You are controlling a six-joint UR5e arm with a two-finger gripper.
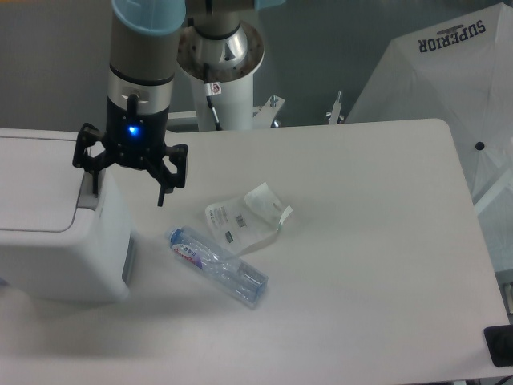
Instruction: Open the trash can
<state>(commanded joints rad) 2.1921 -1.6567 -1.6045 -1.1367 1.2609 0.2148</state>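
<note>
The trash can (56,241) is a large boxy white bin at the left edge of the table, with a flat white lid (36,180) lying down on it and a grey tab (86,187) at its right rim. My gripper (128,186) hangs open over the can's right rim. One finger (95,181) is down at the grey tab and the other is outside the can, above the table. Whether the first finger touches the tab I cannot tell.
A clear plastic bottle (216,265) with a blue label lies on the table right of the can. A crumpled white packet (247,218) lies just behind it. A white umbrella-like cover (449,88) stands at the back right. The arm's white base (220,72) is behind.
</note>
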